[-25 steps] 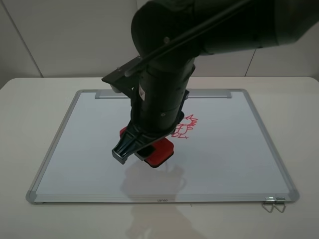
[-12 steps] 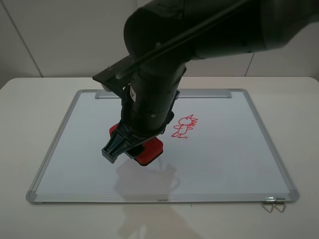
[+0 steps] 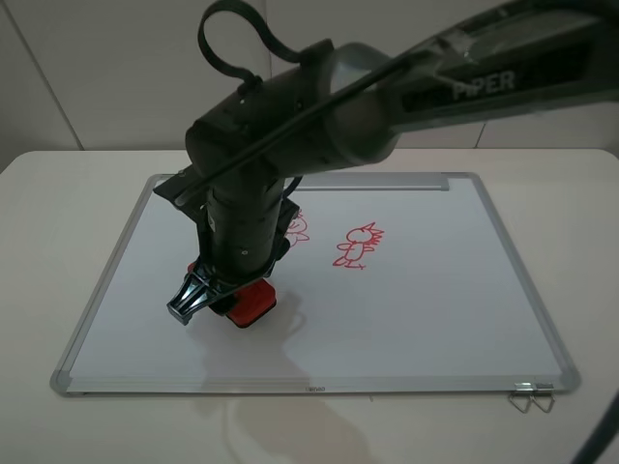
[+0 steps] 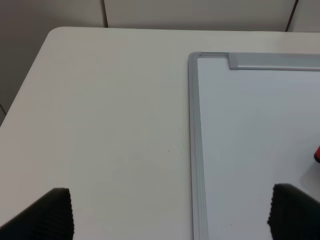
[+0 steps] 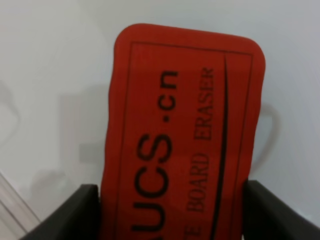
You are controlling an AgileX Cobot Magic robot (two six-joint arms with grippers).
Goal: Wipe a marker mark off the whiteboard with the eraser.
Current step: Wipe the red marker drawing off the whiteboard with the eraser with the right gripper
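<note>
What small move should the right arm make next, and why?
Probably lower the eraser, clamped in the right gripper above the whiteboard, toward its far edge and slightly rightward in the high view, onto the marker mark. That red doodle shows partly beside the arm, while the eraser sits nearer the camera and left of it. Stop short of the crested doodle.

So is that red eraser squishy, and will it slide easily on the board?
Probably a bit squishy: the eraser edge looks slightly wavy where the fingers squeeze it. It's flat and wide, so it likely glides on the smooth whiteboard without tipping.
</note>
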